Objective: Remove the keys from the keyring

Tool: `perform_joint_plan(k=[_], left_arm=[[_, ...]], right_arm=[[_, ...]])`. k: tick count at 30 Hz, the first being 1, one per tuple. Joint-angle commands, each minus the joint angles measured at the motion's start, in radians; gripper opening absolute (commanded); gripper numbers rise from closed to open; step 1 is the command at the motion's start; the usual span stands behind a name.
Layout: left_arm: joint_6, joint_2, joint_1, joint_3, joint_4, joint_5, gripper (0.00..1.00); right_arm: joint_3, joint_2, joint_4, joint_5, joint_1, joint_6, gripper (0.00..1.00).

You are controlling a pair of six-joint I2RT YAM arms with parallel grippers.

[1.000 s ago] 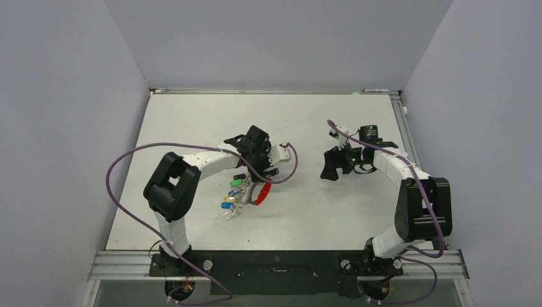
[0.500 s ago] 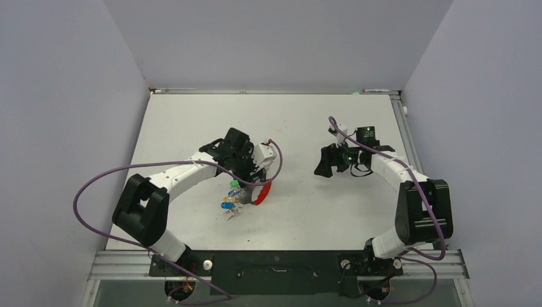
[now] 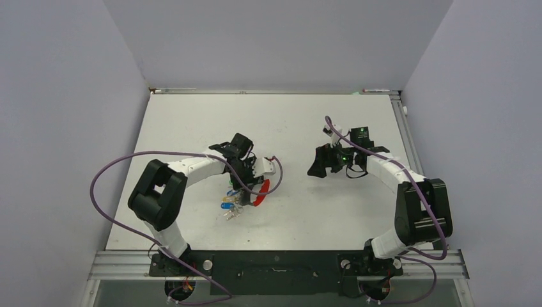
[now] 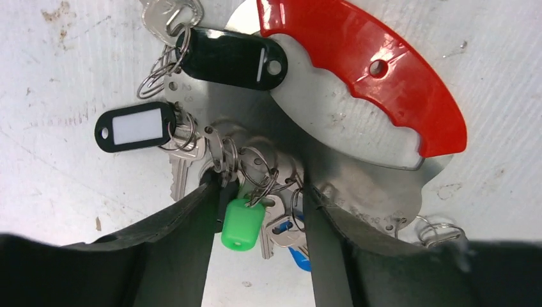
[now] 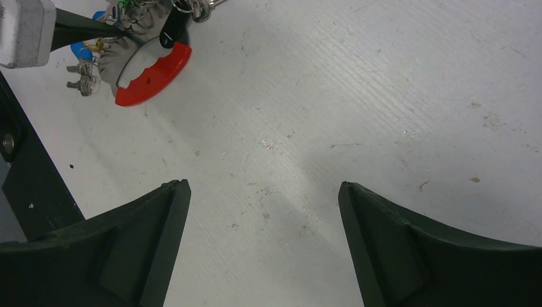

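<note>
The left hand (image 4: 259,192) straddles a green key (image 4: 243,224), fingers spread, beside a blank-labelled tag (image 4: 135,126); the right hand (image 5: 261,187) gapes above the counter (image 5: 383,96).

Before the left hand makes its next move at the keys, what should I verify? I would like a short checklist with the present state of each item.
1. Left hand open: ok, it stands open.
2. Green key between its fingers: ok, not yet gripped.
3. Keyring held steady: not ok, nothing grips it.
4. Right hand free to help: ok, open and empty over the bare table, apart from the keyring.
5. Green key's ring clear of the neighbouring rings: cannot tell, they overlap.
</note>
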Motion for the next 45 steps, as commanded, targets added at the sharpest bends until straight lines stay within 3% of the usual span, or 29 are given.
perform_joint_plan(k=[1,9,18,23,35,42,45], left_arm=[[0.070,0.039,0.006,0.051,-0.013,0.040,0.41],[-0.074,0.028,0.008,0.061,-0.026,0.133,0.01],[-0.417,-0.004,0.049,0.110,0.022,0.239,0.00],[-0.551,-0.046,0.080,0.090,0.092,0.340,0.00],[-0.666,-0.053,0.161,0.058,0.155,0.538,0.00],[-0.708,-0.062,0.167,0.026,0.208,0.583,0.00],[-0.706,-0.062,0.166,0.019,0.213,0.599,0.00]], right_arm=[[-0.020,-0.007,0.079,-0.061,-0.001,0.048,0.90],[-0.040,0.057,0.232,-0.099,0.004,0.265,0.90],[-0.103,0.108,0.487,-0.013,0.059,0.676,0.90],[-0.120,0.178,0.572,-0.069,0.115,0.800,0.91],[-0.172,0.393,0.972,-0.240,0.228,1.181,0.99],[-0.171,0.458,1.045,-0.270,0.287,1.303,0.93],[-0.182,0.479,1.161,-0.280,0.291,1.389,0.89]])
